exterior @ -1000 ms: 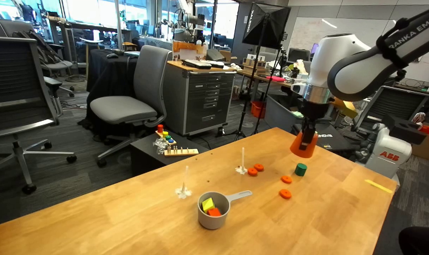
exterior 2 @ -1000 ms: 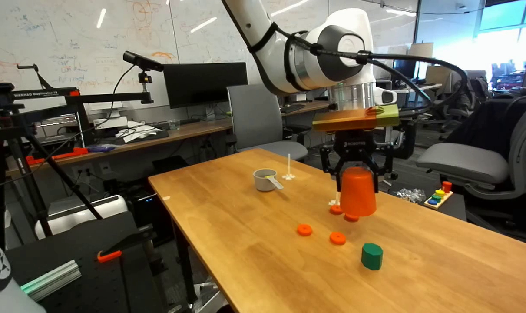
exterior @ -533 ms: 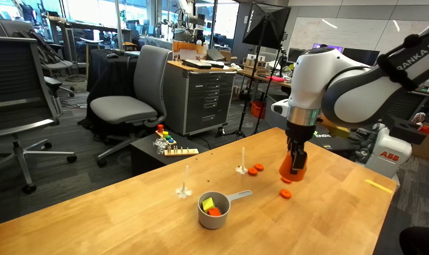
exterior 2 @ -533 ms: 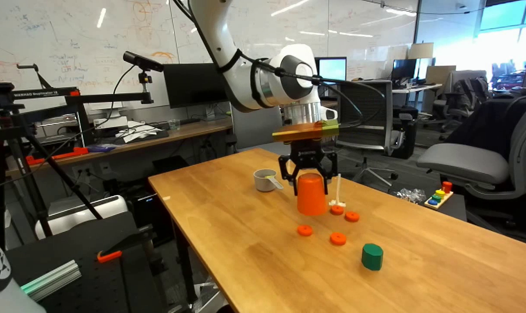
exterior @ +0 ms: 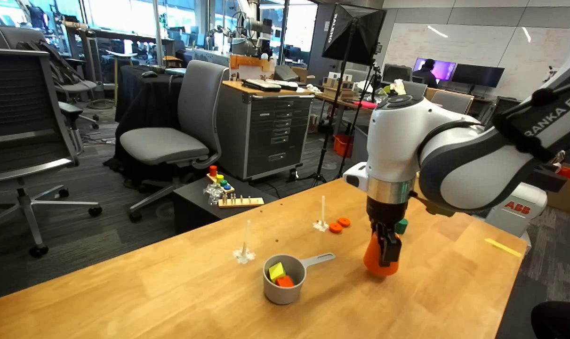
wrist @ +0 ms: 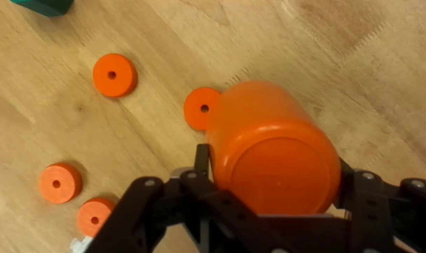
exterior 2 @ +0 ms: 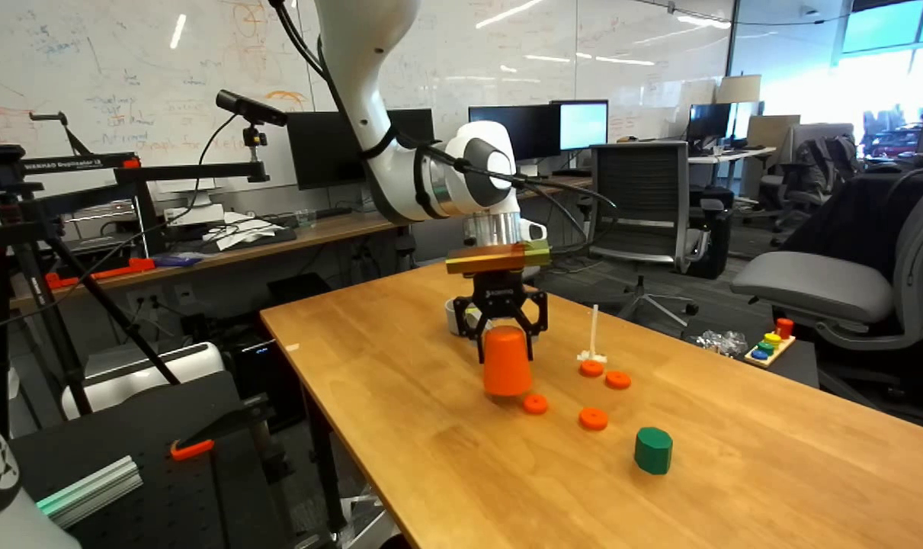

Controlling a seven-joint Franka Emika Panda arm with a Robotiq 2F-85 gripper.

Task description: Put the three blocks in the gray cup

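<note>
At lower center, the gray cup point(exterior: 280, 295) is holding a yellow block point(exterior: 276, 271) and an orange-red block point(exterior: 285, 282), the unseen third perhaps outstanding, while the gripper point(exterior 2: 505, 358) is clasping an orange cup-shaped piece point(exterior 2: 507, 377).

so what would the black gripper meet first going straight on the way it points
Likely the brown wooden tabletop, met by the orange tapered cup the gripper holds; depth is unclear, so the nearest flat orange disc might be clipped.

Brightly lit; windows point(exterior 2: 876, 80) overexposed; glare streaks across whiteboard point(exterior 2: 164, 84); soft shadows on wooden table point(exterior 2: 400, 366).
</note>
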